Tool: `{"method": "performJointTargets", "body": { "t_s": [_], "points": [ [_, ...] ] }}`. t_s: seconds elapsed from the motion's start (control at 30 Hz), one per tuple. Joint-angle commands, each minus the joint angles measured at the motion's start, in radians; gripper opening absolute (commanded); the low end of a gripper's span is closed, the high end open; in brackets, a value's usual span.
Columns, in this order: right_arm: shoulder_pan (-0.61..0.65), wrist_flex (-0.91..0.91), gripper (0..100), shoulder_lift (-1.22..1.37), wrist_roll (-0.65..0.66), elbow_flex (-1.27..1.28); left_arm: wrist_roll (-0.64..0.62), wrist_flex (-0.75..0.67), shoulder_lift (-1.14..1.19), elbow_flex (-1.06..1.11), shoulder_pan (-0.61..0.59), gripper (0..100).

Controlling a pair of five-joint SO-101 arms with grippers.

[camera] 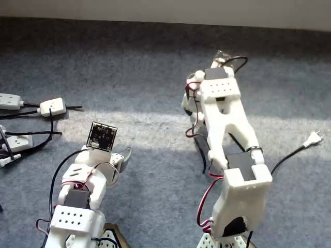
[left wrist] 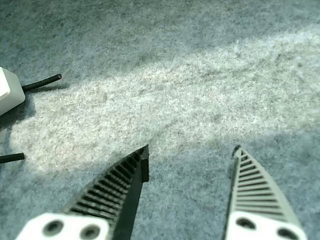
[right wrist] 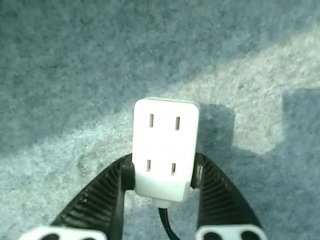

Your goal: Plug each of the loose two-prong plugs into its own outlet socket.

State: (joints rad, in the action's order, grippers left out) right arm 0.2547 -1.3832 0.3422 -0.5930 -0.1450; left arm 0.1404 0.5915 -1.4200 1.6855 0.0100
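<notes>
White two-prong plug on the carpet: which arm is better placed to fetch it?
Probably right, though the left gripper is open and empty and the right gripper holds a white outlet block: the plug lies on that side.

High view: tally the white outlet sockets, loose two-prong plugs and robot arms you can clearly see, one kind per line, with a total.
White outlet sockets: 3
Loose two-prong plug: 1
Robot arms: 2
Total: 6
A small white piece at the left edge is too unclear to count.

No words or numbers (or signs) legible.
</notes>
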Motion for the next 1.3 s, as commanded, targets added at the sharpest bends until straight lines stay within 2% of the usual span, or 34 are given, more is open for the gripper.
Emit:
{"method": "performJointTargets", "body": {
  "t_s": [0.0, 0.13, 0.23, 0.37, 0.47, 0.63, 0.77, 0.83, 0.9, 1.0, 1.13, 1.27],
  "points": [
    [0.065, 0.101, 7.7, -0.018, -0.072, 0.114, 0.008, 0.000, -0.010, 0.019, 0.007, 26],
    [0.213, 0.315, 7.7, -0.022, -0.078, 0.294, 0.008, 0.000, -0.010, 0.019, 0.010, 26],
    [0.326, 0.437, 7.7, -0.021, -0.074, 0.320, 0.008, 0.000, -0.010, 0.019, 0.010, 26],
    [0.354, 0.506, 7.7, -0.013, -0.077, 0.326, 0.008, 0.000, -0.010, 0.019, 0.008, 26],
    [0.315, 0.587, 7.7, -0.012, -0.077, 0.329, 0.008, 0.000, -0.010, 0.019, 0.010, 26],
    [0.269, 0.596, 9.4, -0.019, -0.061, 0.364, 0.008, -0.002, -0.010, 0.019, 0.007, 26],
    [0.269, 0.593, 22.8, -0.022, -0.037, 0.363, 0.008, -0.003, -0.010, 0.019, 0.005, 26],
    [0.271, 0.582, 26.5, -0.024, -0.031, 0.357, 0.008, 0.002, -0.010, 0.018, 0.005, 27],
    [0.262, 0.558, 26.9, -0.041, 0.044, 0.311, 0.008, 0.003, -0.010, 0.010, -0.005, 27],
    [0.220, 0.498, 26.9, -0.102, 0.181, 0.234, 0.008, 0.077, -0.010, -0.042, -0.053, 27],
    [0.113, 0.433, 26.9, -0.229, 0.212, 0.170, 0.008, 0.158, -0.010, -0.094, -0.105, 26],
    [-0.058, 0.429, 26.9, -0.291, 0.210, 0.239, 0.003, 0.161, -0.010, -0.114, -0.206, 26]
  ]
}}
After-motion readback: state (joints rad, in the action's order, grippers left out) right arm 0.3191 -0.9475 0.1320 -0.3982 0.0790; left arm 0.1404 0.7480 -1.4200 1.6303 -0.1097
